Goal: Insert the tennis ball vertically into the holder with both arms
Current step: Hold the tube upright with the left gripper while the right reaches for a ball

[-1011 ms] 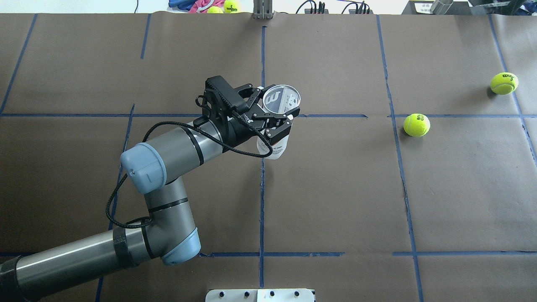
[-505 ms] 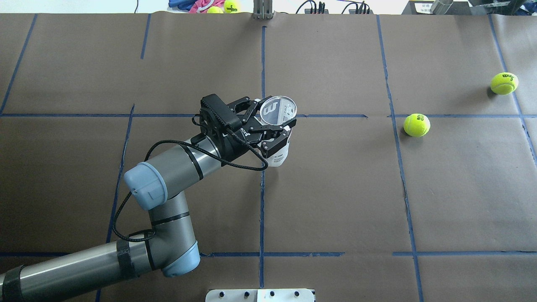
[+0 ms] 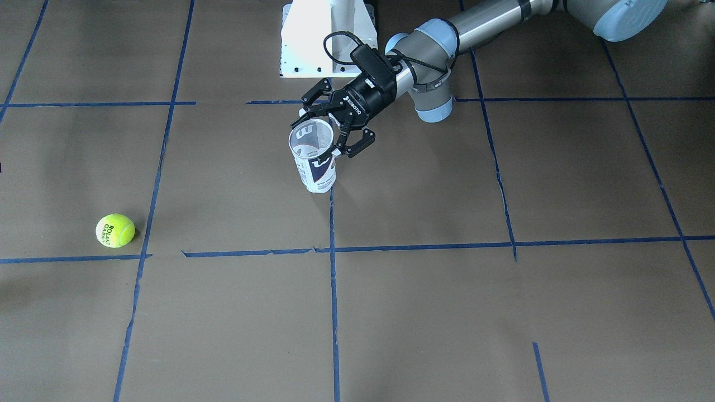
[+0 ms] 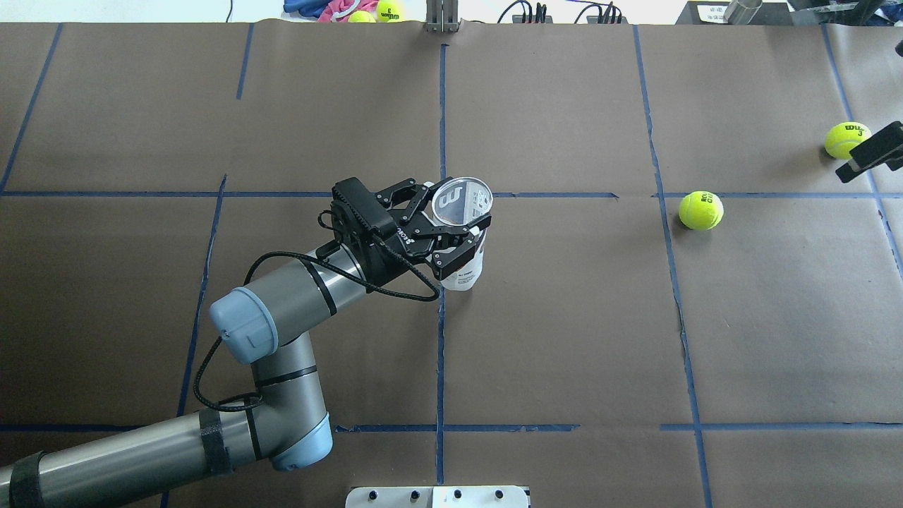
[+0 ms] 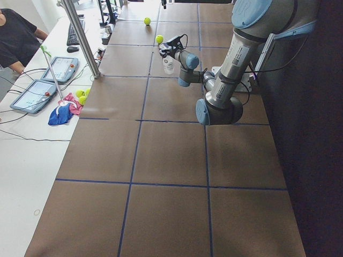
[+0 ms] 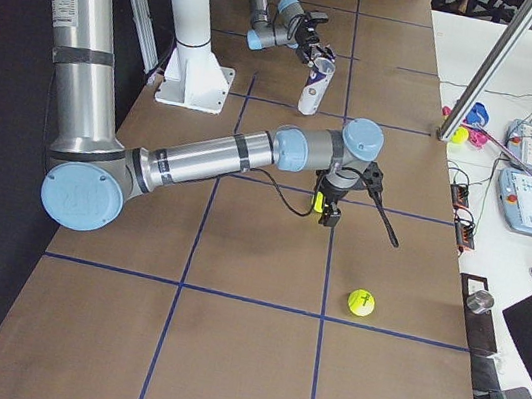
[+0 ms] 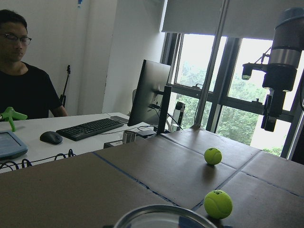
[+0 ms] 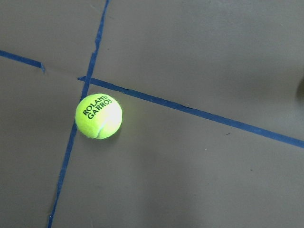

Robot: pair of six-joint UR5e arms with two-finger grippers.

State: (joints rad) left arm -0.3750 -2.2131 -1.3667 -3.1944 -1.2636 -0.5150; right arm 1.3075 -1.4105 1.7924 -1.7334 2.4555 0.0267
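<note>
My left gripper (image 4: 457, 227) is shut on the holder (image 4: 467, 271), a clear can with a white and navy label. It grips the can near the rim and holds it upright, open end up, at the table's middle. The front-facing view shows the holder (image 3: 317, 167) in the same gripper (image 3: 328, 131). The tennis ball (image 4: 700, 209) with "Roland Garros" print lies to the right on the table. It shows left of centre in the right wrist view (image 8: 98, 116). A black part of my right gripper (image 4: 871, 156) shows at the right edge. Its jaws do not show clearly.
A second tennis ball (image 4: 847, 139) with Wilson print lies far right. More balls (image 4: 377, 11) and cloth lie beyond the table's far edge. A post (image 4: 441, 17) stands at the far edge. The white pedestal base (image 3: 327, 39) is at the near edge. An operator (image 7: 23, 80) sits at a side desk.
My left arm has drawn the holder back toward the robot and slightly left, still upright. A black part of my right gripper has come into view at the right edge.
</note>
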